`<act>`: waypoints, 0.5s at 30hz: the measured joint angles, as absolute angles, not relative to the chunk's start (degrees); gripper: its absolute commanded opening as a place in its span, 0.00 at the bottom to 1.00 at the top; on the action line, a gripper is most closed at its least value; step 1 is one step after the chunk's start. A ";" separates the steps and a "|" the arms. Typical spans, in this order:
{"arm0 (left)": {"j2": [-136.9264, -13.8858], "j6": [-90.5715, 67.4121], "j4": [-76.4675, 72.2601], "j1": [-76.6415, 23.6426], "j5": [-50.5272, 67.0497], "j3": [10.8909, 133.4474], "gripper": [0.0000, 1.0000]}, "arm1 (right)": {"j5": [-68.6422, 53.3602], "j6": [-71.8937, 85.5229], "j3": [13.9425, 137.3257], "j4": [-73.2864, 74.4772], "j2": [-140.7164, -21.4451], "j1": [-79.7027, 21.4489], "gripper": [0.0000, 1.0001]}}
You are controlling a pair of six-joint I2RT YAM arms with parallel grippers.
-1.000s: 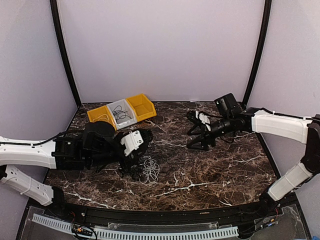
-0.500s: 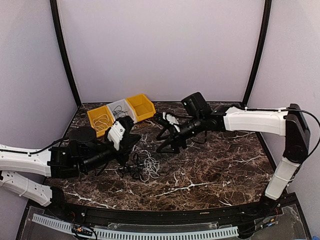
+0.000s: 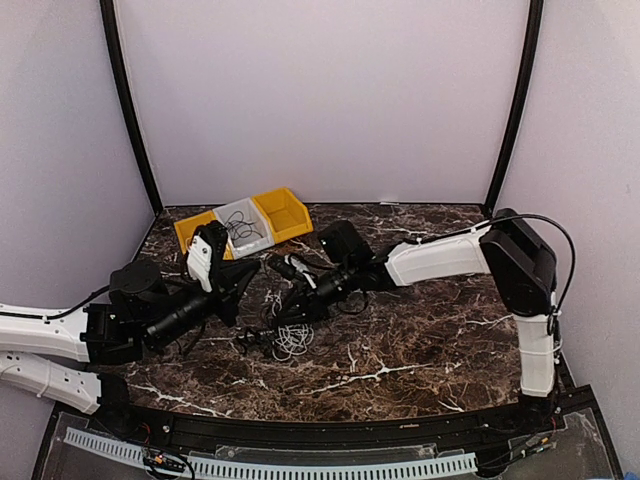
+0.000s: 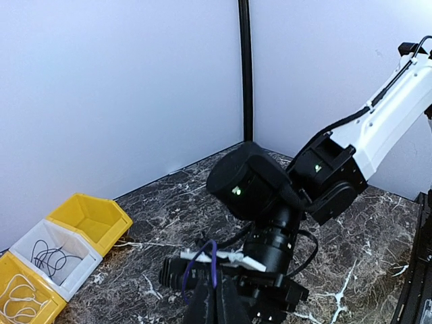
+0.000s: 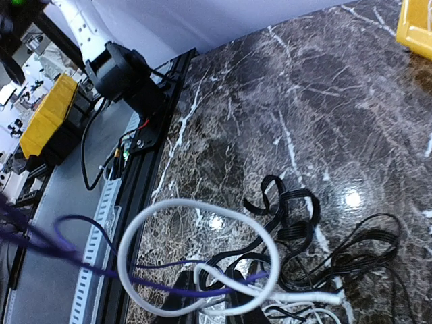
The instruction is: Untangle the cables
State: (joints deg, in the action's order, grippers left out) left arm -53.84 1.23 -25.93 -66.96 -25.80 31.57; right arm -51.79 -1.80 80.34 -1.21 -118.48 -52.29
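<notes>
Since the earlier frame the right gripper (image 3: 290,300) has been brought leftward across the surface (image 3: 430,340) and is now being held over the cables (image 3: 288,335); the left gripper (image 4: 216,300) is being held just beside it, fingers together on a purple cable (image 4: 214,263) that is being stretched toward the right gripper; whether the right gripper is clamped cannot be told; a white cable (image 5: 272,260) is looping before it; the tangle is lying mid-surface, near the bins (image 3: 243,225).

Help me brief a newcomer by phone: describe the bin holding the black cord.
On the dark marbled table, three bins stand in a row at the far left corner. It is the middle bin: pale grey between two yellow bins, with a thin black cord inside.
</notes>
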 measured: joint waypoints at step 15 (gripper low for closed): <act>-53.93 14.39 -25.52 -66.96 -24.49 57.91 0.00 | -52.93 3.40 79.05 -1.30 -126.41 -53.52 0.16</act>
